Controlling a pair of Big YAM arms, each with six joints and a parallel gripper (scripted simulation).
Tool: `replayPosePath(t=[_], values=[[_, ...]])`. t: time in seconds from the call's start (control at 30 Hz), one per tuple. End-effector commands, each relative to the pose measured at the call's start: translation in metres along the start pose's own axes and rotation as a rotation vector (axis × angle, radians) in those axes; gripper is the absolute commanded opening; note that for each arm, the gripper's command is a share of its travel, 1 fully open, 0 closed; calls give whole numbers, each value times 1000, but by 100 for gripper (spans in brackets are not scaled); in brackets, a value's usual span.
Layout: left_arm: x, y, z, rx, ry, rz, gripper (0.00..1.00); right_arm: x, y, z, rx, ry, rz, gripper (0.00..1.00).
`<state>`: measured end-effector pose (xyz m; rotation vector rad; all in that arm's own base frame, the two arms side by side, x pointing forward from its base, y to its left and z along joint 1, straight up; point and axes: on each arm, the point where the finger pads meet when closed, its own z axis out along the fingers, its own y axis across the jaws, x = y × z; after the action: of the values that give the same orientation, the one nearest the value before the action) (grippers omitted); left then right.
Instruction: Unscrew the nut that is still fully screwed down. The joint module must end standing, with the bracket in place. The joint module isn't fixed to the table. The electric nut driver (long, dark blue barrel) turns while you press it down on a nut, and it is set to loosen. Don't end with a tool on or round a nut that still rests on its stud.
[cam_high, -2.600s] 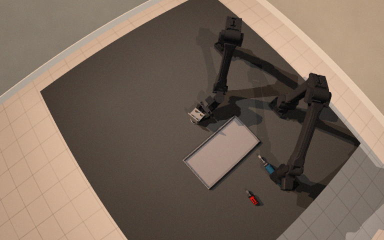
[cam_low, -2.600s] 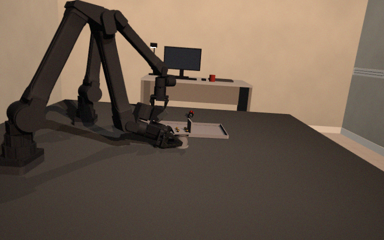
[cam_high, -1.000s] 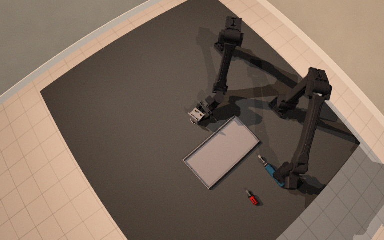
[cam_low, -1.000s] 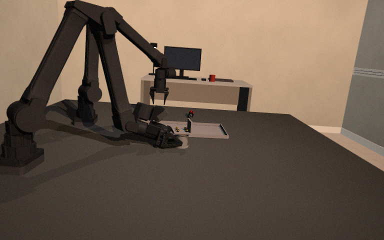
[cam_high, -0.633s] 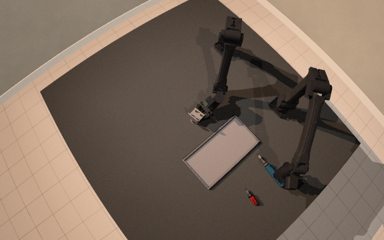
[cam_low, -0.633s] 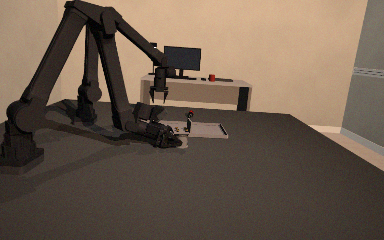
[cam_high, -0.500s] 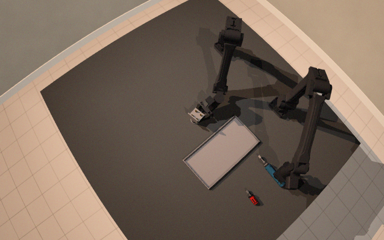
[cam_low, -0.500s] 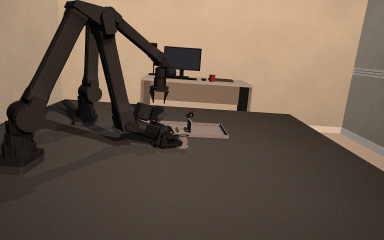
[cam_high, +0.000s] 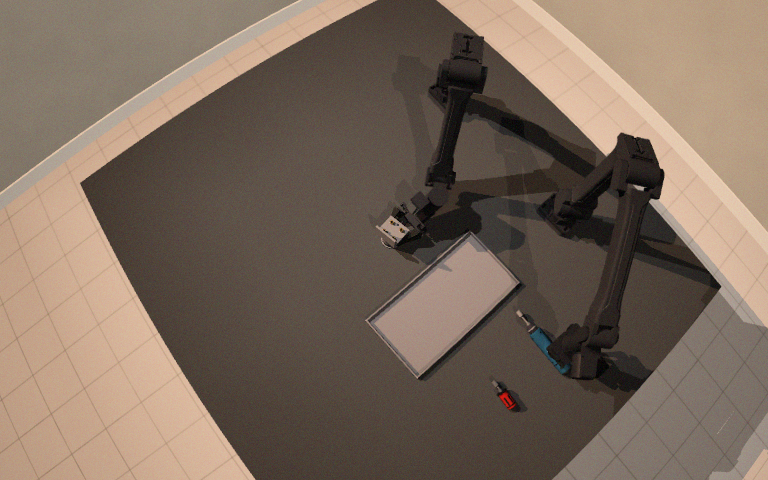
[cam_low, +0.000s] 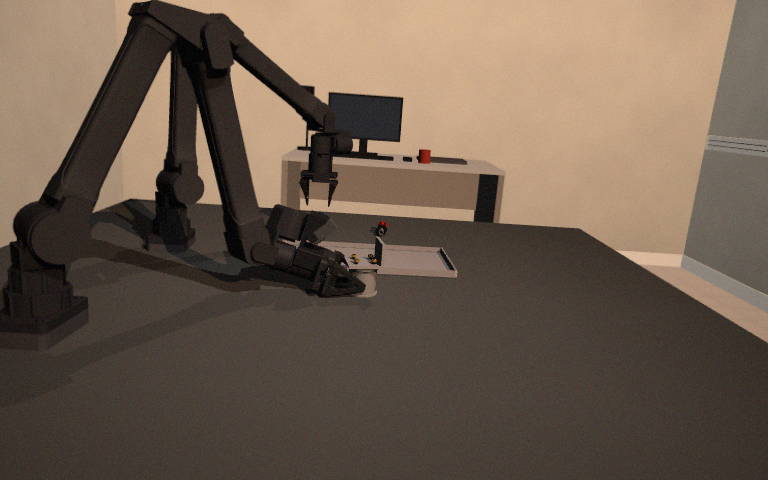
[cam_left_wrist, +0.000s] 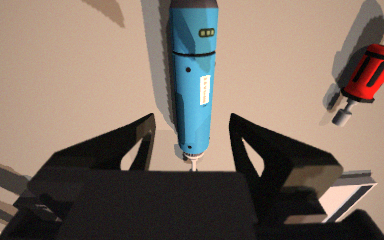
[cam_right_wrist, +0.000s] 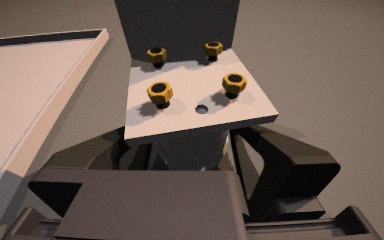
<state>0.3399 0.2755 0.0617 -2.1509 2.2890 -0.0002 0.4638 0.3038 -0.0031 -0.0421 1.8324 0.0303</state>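
Two black parallel tools are partly open: the left one (cam_high: 586, 365) (cam_low: 318, 202) (cam_left_wrist: 192, 117) holds nothing, hanging above a long blue-barrelled electric nut driver (cam_high: 540, 339) (cam_left_wrist: 195, 90) with its fingertips pointing down. The driver lies flat near the counter's left edge, its metal socket (cam_high: 521, 315) towards the tray.

The right tool (cam_high: 399, 234) (cam_low: 359, 287) (cam_right_wrist: 191, 119) has its fingers on either side of a pale, round joint module (cam_high: 387, 244) (cam_low: 369, 283) (cam_right_wrist: 192, 147), ungripped. The module stands upright, well in from the corners, capped by a light metal angle bracket (cam_high: 386, 227) (cam_low: 378, 251) (cam_right_wrist: 190, 75). Four yellow hexagonal nuts (cam_low: 353, 256) (cam_right_wrist: 234, 81) sit on its dark studs; I cannot tell which one is fully down.

Between module and driver lies a shallow, pale rectangular tray (cam_high: 444, 305) (cam_low: 413, 263) (cam_left_wrist: 350, 195) (cam_right_wrist: 40, 100). Beyond the tray, a short red-handled driver (cam_high: 507, 399) (cam_low: 382, 225) (cam_left_wrist: 365, 75) lies on the counter (cam_high: 254, 254) (cam_low: 453, 367), also towards that left edge.
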Motion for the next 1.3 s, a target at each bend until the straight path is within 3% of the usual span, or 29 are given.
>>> replayPosePath(t=[0.0, 0.23, 0.27, 0.8, 0.83, 1.27], values=[[-8, -10, -13, 24, -22, 2, 65, -9, 4, 3, -4, -18, 17, 68], [-8, -10, -13, 24, -22, 2, 65, -9, 4, 3, -4, -18, 17, 68], [-8, -10, -13, 24, -22, 2, 65, -9, 4, 3, -4, -18, 17, 77], [-8, -10, -13, 24, -22, 2, 65, -9, 4, 3, -4, -18, 17, 77], [-8, -10, -13, 24, -22, 2, 65, -9, 4, 3, -4, -18, 17, 86], [-8, -10, -13, 24, -22, 2, 65, -9, 4, 3, -4, -18, 17, 86]])
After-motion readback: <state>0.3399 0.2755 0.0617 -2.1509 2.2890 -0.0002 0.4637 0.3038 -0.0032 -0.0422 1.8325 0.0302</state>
